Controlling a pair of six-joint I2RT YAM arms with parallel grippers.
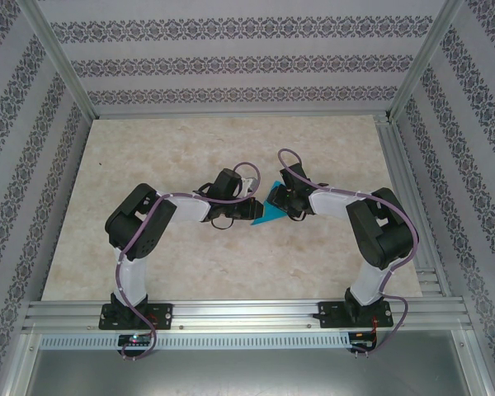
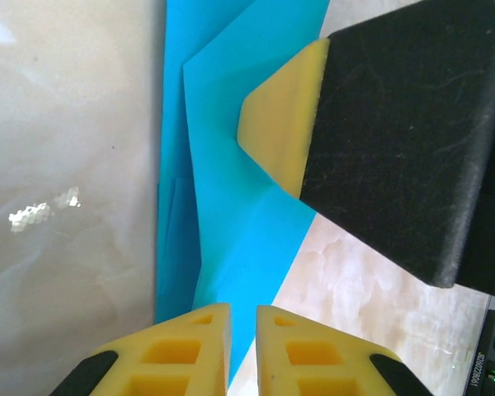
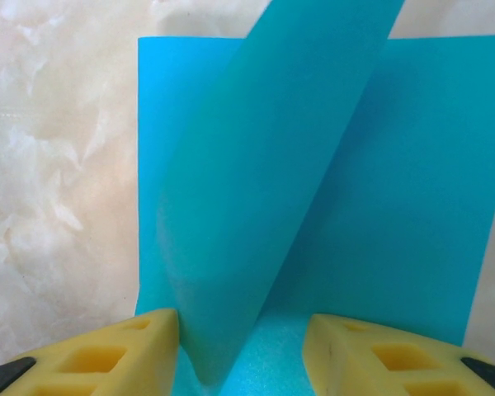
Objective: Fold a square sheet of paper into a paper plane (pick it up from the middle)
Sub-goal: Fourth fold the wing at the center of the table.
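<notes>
The square sheet of paper [image 1: 266, 213] is teal-blue and lies partly folded on the table between both grippers. My left gripper [image 1: 250, 200] reaches it from the left. In the left wrist view its yellow tips [image 2: 243, 318] stand a narrow gap apart over the paper [image 2: 247, 206], above a slanted edge. My right gripper [image 1: 283, 202] comes from the right, jaws about half open. A raised flap [image 3: 264, 190] of the paper stands up between them, leaning on the left fingertip [image 3: 153, 342]. One right finger [image 2: 276, 124] rests on the sheet.
The marble-patterned table [image 1: 190, 247] is ringed by aluminium rails [image 1: 247, 312] at the near edge and right side. Patterned walls [image 1: 231, 66] close in the back and sides. Both arm bases [image 1: 136, 313] sit at the near rail.
</notes>
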